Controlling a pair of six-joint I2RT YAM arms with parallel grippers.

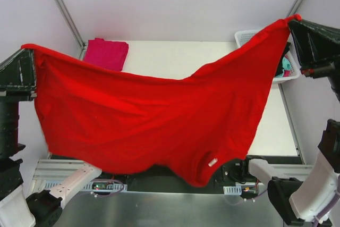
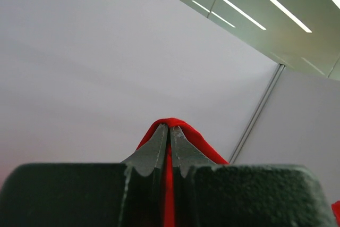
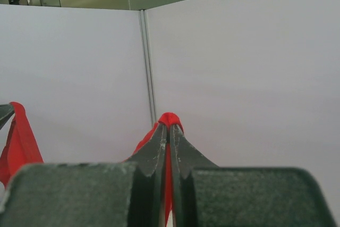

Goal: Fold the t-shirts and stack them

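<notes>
Two clamps: left gripper (image 2: 169, 127) and right gripper (image 3: 168, 126) pinch the red shirt (image 1: 149, 120) between closed fingers (image 2: 156, 151), fold protruding past the tips.

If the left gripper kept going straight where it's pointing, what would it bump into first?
Probably the plain white wall panel; nothing else shows ahead of the left gripper beyond the big red cloth t-shirt it pinches. Distance unclear.

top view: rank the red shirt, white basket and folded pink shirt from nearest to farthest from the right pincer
1. red t-shirt: pinched in the right pincer itself, at the upper right.
2. white basket: just beside the pincer, at the right rear.
3. pink folded t-shirt: far across, at the left rear corner.
</notes>
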